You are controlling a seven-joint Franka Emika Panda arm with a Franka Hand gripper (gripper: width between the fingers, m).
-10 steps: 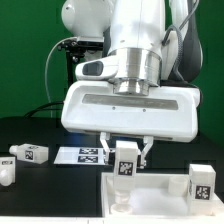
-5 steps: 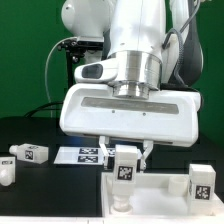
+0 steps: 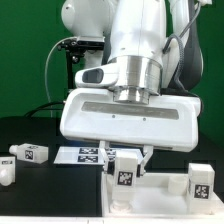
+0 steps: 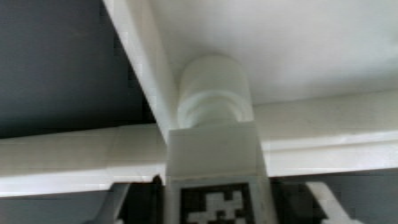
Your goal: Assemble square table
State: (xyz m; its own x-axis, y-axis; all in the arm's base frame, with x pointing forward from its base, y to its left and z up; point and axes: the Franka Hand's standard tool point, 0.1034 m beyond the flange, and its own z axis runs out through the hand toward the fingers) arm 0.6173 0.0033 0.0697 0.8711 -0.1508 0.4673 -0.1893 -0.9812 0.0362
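My gripper is shut on a white block leg that stands upright with its marker tag facing the camera. The leg's lower end is at the near-left corner of the white square tabletop. In the wrist view the same leg runs down to the corner where two raised rims of the tabletop meet, and dark fingers flank its tagged end. A second leg stands upright at the tabletop's right corner. Two more legs lie loose on the black table at the exterior view's left.
The marker board lies flat on the table behind the gripper, between the loose legs and the tabletop. The robot's wide white hand body hangs over the tabletop. A black stand rises at the back.
The gripper has come down a little with the leg in it, bringing the leg's lower end closer into the tabletop's corner. Nothing else has moved.
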